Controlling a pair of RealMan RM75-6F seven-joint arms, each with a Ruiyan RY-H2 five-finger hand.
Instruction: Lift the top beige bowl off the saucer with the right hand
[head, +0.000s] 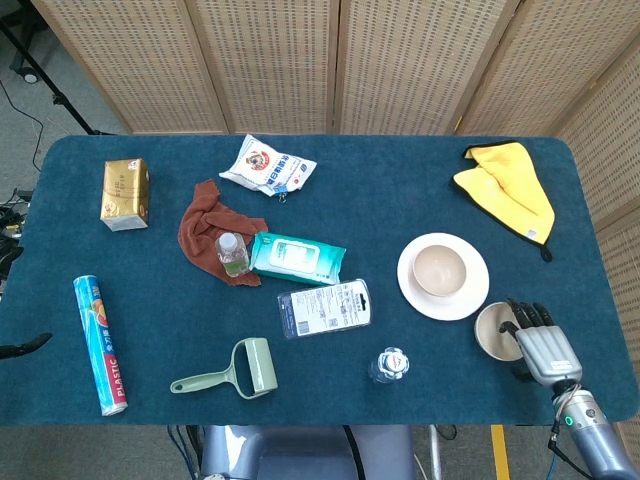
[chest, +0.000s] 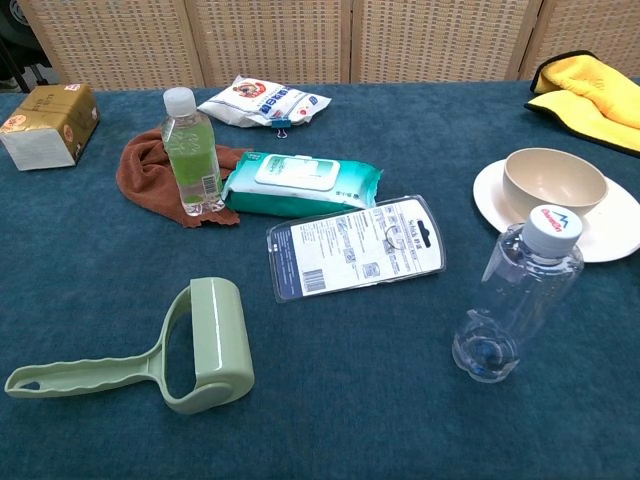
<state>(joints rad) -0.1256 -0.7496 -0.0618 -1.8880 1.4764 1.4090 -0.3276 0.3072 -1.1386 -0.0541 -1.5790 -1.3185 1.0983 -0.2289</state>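
A beige bowl (head: 438, 270) sits in the white saucer (head: 470, 300) at the table's right; the chest view shows that bowl (chest: 553, 182) and saucer (chest: 620, 238) too. A second beige bowl (head: 495, 331) is off the saucer, near the table's front right edge. My right hand (head: 541, 345) grips it, fingers hooked over its right rim. I cannot tell whether this bowl touches the table. The chest view shows neither the right hand nor the held bowl. My left hand's fingertips show at the head view's left edge.
A clear empty bottle (head: 390, 365) stands left of the held bowl. A yellow cloth (head: 508, 187) lies at the back right. A blister pack (head: 324, 307), wipes pack (head: 297, 257), green bottle (head: 232, 252), lint roller (head: 230, 373) and film roll (head: 100, 343) lie further left.
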